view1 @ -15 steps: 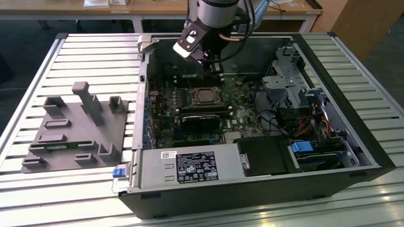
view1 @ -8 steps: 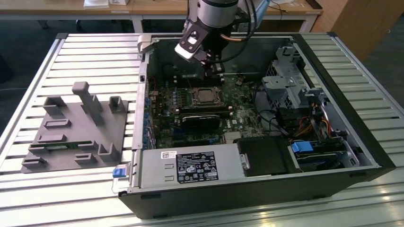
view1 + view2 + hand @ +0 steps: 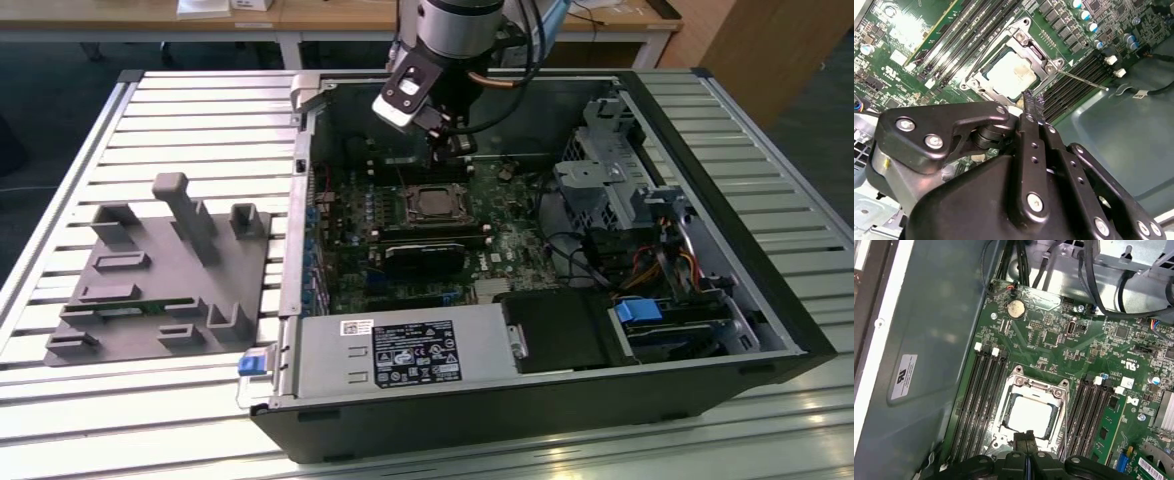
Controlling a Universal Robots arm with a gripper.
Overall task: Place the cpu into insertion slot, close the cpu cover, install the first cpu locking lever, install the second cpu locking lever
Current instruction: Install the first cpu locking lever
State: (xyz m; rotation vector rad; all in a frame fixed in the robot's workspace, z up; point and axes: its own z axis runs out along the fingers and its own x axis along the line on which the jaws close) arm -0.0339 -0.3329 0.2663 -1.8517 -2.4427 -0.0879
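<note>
Because the cpu already sits in the insertion slot, mid-board toward the far side of the case, under the lowered cpu cover, the empty gripper, closed tight beside it, should probably press the free locking lever slowly and squarely.
</note>
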